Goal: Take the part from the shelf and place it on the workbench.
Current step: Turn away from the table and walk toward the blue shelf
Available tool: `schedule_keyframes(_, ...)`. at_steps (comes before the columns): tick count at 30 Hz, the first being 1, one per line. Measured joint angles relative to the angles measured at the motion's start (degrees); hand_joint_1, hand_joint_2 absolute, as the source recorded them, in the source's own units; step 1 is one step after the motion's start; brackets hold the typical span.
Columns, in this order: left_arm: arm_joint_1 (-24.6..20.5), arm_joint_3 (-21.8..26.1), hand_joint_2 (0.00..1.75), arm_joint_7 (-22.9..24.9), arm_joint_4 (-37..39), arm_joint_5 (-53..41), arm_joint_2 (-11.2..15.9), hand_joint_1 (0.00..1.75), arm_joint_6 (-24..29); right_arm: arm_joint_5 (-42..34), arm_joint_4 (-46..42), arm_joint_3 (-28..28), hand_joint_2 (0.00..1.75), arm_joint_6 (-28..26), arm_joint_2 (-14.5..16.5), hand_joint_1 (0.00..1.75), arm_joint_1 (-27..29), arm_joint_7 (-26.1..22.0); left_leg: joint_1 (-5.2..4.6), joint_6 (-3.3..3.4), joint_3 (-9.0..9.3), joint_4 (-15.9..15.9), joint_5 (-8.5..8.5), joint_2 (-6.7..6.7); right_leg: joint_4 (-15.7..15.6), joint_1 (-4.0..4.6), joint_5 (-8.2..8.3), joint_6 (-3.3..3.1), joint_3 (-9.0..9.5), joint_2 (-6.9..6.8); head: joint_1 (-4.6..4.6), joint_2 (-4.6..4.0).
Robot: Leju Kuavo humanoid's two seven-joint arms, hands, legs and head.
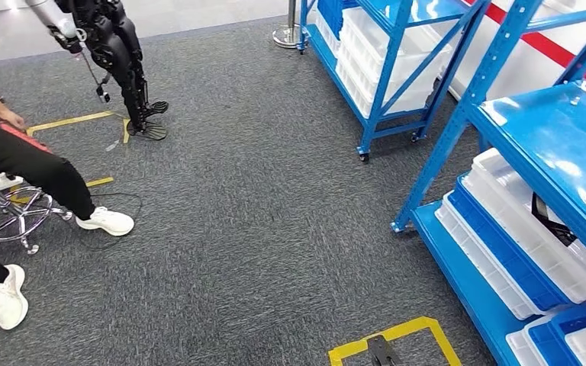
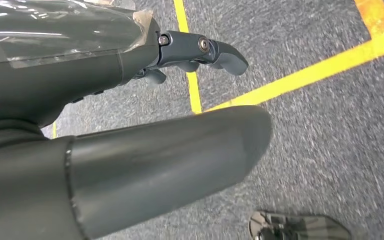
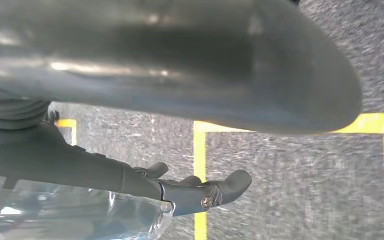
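Standing: I am on the grey carpet (image 1: 244, 229), facing open floor with two shelf units on the right, with nothing picked up.
Carpet: it carries everything here; a yellow tape square (image 1: 394, 341) lies at its near edge just ahead of me.
Near shelf: the blue rack (image 1: 549, 145) runs along the carpet's right edge, white bins (image 1: 538, 244) stacked on its lower levels and a bare blue deck on top.
Far shelf: a second blue rack (image 1: 385, 61) with white bins stands at the carpet's far right corner.
Other robot: a dark legged machine (image 1: 118, 53) stands near the far left corner, beside more yellow tape.
Person: someone sits on a chrome stool (image 1: 17, 217) at the left edge, white shoes on the carpet.
Left hand (image 2: 195, 55): hanging over the carpet and tape lines, fingers open, holding nothing.
Right hand (image 3: 195, 187): the same, fingers open above the tape, nothing in it.
Part: I cannot tell which item it is; a dark strap-like thing (image 1: 551, 217) lies in one bin on the near rack, and I judge the part is still on a shelf.
Progress: I judge nothing is done; reaching into the rack, grasping, carrying and setting down on the workbench are all left.
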Motion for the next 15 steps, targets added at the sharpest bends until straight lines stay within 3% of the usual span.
schedule_keyframes(1, -0.01, -0.01, 0.00, 0.00, 0.01, -0.02, -0.05, 0.00, -0.02, -0.04, 0.00, -0.03, 0.00, 0.00, -0.02, 0.00, 0.07, 0.01, 0.14, -0.19, -0.44, 1.22, -0.99, -1.27, -0.14, -0.27, 0.10, -0.57, 0.08, 0.63, -0.09, 0.00)
schedule_keyframes(3, 0.14, -0.03, 0.00, 0.00, 0.02, -0.03, -0.09, 0.00, -0.05, -0.04, 0.00, -0.07, 0.00, 0.00, 0.01, 0.00, -0.03, 0.02, 0.25, -0.18, -3.26, 7.34, -4.56, -4.52, -0.25, -0.38, 0.17, -1.46, 0.25, 1.92, -0.25, 0.00)
schedule_keyframes(5, 0.33, -0.04, 0.00, 0.01, 0.02, -0.03, -0.12, 0.00, -0.08, -0.04, 0.00, -0.08, 0.00, 0.00, 0.02, 0.00, -0.12, 0.02, 0.23, -0.09, -7.04, 14.53, -7.40, -5.82, -0.24, -0.07, 0.13, -1.88, 0.28, 3.46, -0.28, 0.00)
schedule_keyframes(6, 0.38, -0.04, 0.00, 0.03, 0.02, -0.04, -0.11, 0.00, -0.09, -0.04, 0.00, -0.09, 0.00, 0.00, 0.02, 0.00, -0.06, 0.02, 0.24, -0.05, -8.06, 16.00, -7.29, -5.99, -0.23, 0.04, 0.11, -1.90, 0.34, 4.29, -0.27, 0.00)
schedule_keyframes(7, 0.38, -0.04, 0.00, 0.04, 0.02, -0.05, -0.11, 0.00, -0.11, -0.04, 0.00, -0.09, 0.00, 0.00, 0.02, 0.00, 0.02, 0.02, 0.27, 0.02, -8.00, 15.21, -5.98, -6.10, -0.20, 0.12, 0.11, -1.89, 0.44, 5.15, -0.28, 0.00)
schedule_keyframes(8, 0.38, -0.04, 0.00, 0.07, 0.02, -0.06, -0.11, 0.00, -0.14, -0.04, 0.00, -0.10, 0.00, 0.00, 0.02, 0.00, 0.06, 0.01, 0.36, 0.09, -6.92, 12.44, -3.85, -6.44, -0.16, 0.13, 0.10, -1.87, 0.56, 6.00, -0.28, 0.00)
schedule_keyframes(10, 0.39, -0.05, 0.00, 0.13, 0.02, -0.07, -0.11, 0.00, -0.16, 0.02, 0.00, -0.10, 0.00, 0.00, 0.05, 0.00, 0.00, 0.00, 0.67, 0.21, -3.78, 5.11, 0.03, -8.90, 0.16, 0.31, 0.01, -1.66, 0.58, 7.60, -0.26, 0.00)
schedule_keyframes(12, 0.34, -0.10, 0.00, 0.21, 0.02, -0.08, -0.10, 0.00, -0.19, 0.11, -0.01, -0.10, 0.00, 0.00, 0.07, 0.00, -0.08, -0.02, 0.60, 0.39, -2.26, 1.50, 1.19, -10.61, 0.33, 0.38, 0.03, -1.01, 0.21, 8.92, -0.16, 0.00)
schedule_keyframes(14, 0.21, -0.21, 0.00, 0.31, 0.02, -0.08, -0.15, 0.00, -0.20, 0.16, -0.01, -0.10, 0.00, 0.00, 0.01, 0.00, 0.10, -0.03, 0.19, 1.08, -2.10, 1.06, 1.33, -9.61, 0.12, 0.19, 0.29, -0.03, -0.26, 9.99, -0.12, 0.00)
schedule_keyframes(15, 0.15, -0.25, 0.00, 0.35, 0.02, -0.08, -0.19, 0.00, -0.19, 0.19, 0.00, -0.10, 0.00, 0.00, -0.02, 0.00, 0.24, -0.03, 0.08, 1.58, -1.92, 0.73, 1.56, -8.93, 0.38, 0.15, 0.27, 0.30, -0.60, 9.34, -0.12, 0.00)
